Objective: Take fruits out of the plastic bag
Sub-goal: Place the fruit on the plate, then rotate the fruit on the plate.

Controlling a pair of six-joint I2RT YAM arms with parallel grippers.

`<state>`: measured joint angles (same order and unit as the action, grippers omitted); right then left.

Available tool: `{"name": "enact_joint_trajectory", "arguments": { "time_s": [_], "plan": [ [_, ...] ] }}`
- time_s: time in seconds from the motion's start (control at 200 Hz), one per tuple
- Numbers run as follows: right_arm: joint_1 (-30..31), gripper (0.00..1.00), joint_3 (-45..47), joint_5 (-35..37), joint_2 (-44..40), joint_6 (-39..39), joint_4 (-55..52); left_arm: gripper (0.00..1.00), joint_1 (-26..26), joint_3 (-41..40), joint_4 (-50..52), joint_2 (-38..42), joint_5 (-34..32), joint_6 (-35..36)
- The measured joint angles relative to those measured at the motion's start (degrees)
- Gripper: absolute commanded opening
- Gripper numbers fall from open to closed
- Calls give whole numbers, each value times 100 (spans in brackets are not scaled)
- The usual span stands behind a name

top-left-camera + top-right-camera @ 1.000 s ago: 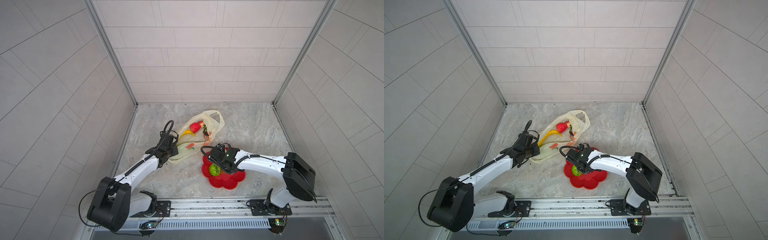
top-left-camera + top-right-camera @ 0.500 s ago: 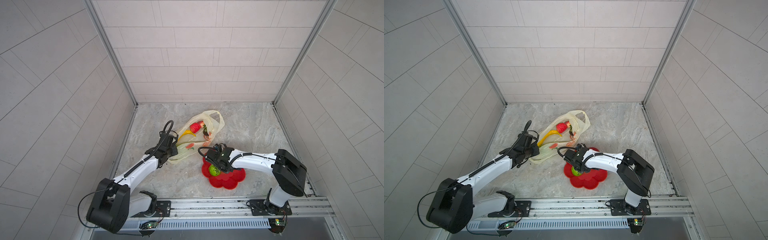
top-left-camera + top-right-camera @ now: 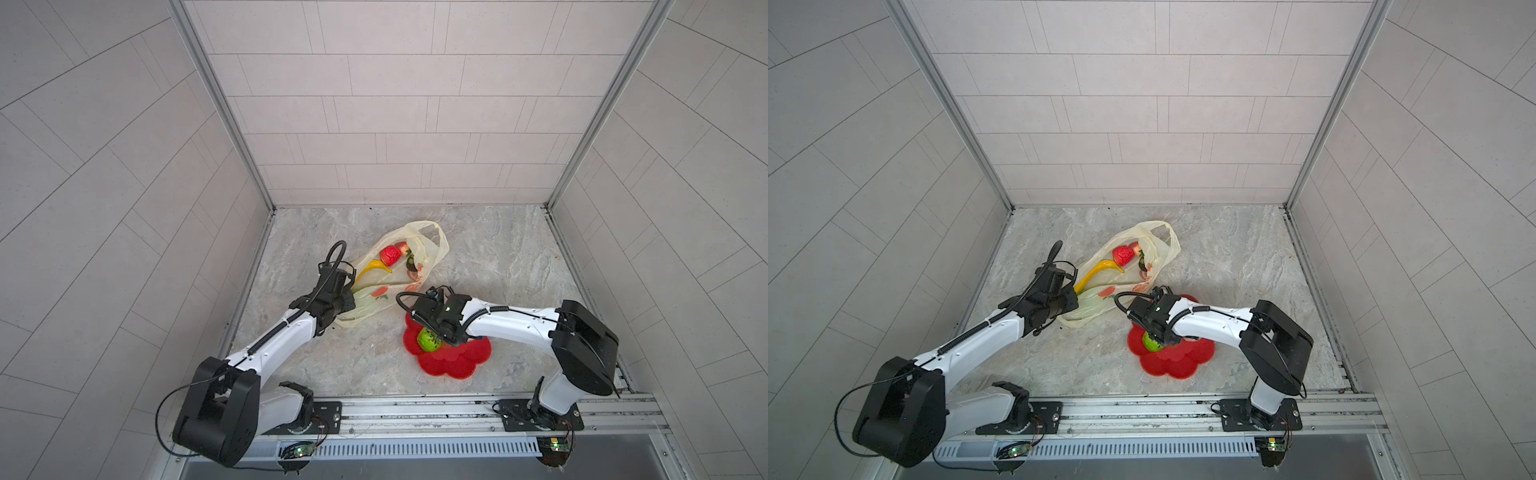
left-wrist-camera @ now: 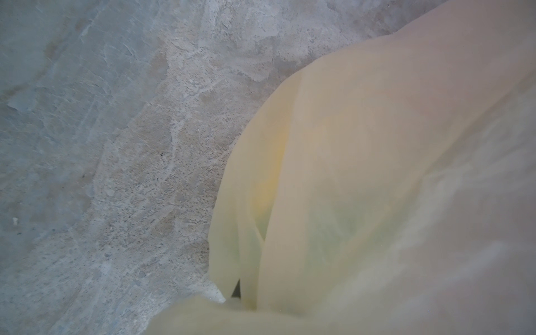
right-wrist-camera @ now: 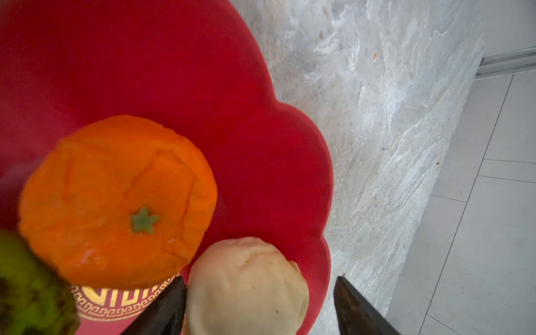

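Your right gripper (image 5: 260, 280), jaws apart, straddles the cream bulb (image 5: 246, 284) on the red plate (image 5: 232, 87), beside orange (image 5: 116, 200) and green fruit. The banana (image 3: 374, 266) and red fruits (image 3: 390, 254) are left in the plastic bag (image 3: 365, 300); the left gripper (image 3: 344, 305) sits at its corner, and you can't tell its hold.

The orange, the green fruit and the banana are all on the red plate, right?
No. The banana lies in the bag, as both top views show. The orange and green fruit are on the red plate, as the right wrist view shows.
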<state>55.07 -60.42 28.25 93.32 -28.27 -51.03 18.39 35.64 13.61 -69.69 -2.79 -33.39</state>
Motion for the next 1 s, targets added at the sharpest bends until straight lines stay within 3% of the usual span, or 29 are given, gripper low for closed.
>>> {"name": "enact_joint_trajectory", "arguments": {
  "time_s": [0.335, 0.655, 1.001],
  "plan": [
    [-319, 73, 70, -485, -1276, -173, 50, 15, 0, 0, -31, -127, 243, 107],
    [-404, 75, 1425, -1167, -2758, -1864, 553, 15, 0, 2, -48, -142, 315, 133],
    [-378, 75, 2085, -1742, -2662, -2599, 1521, 15, 0, 2, -46, -140, 317, 133]
  ]
}}
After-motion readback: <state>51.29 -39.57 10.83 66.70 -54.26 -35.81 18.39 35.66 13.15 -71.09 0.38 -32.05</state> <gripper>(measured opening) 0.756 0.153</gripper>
